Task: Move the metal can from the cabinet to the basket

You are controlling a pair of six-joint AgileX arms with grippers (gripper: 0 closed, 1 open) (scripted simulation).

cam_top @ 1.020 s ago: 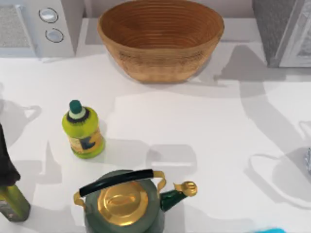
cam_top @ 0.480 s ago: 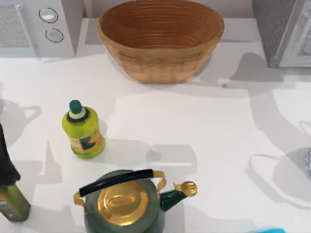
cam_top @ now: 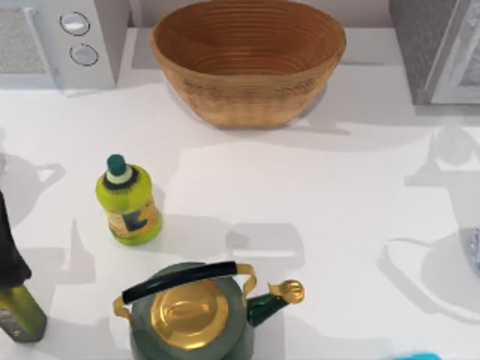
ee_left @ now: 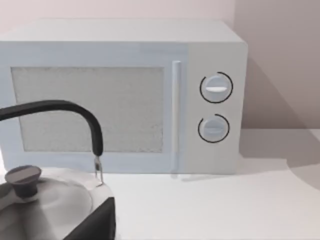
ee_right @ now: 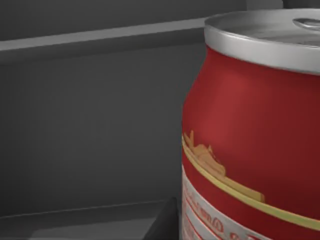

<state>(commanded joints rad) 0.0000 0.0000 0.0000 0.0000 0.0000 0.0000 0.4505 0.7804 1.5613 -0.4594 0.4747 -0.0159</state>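
Observation:
The metal can (ee_right: 250, 130), red with yellow-white markings and a silver top, stands upright inside the dark grey cabinet (ee_right: 90, 115) and sits very close in the right wrist view. A dark wedge of my right gripper (ee_right: 166, 224) shows low beside the can. From above, the cabinet (cam_top: 418, 45) is at the back right with its pale door (cam_top: 463, 71) swung out. The wicker basket (cam_top: 247, 90) stands at the back middle, holding nothing. My left arm is parked off to the left, its wrist view facing the white appliance.
A white appliance with two knobs (cam_top: 79, 37) is at the back left. A yellow-green bottle (cam_top: 129, 201) stands left of middle, a green and gold kettle (cam_top: 191, 315) at the front, a dark bottle (cam_top: 16, 300) at the left edge, and a silver kettle (ee_left: 45, 200) near the left wrist.
The arm's shadow on the table has slid right, toward the cabinet. The basket, bottles and kettle have not moved.

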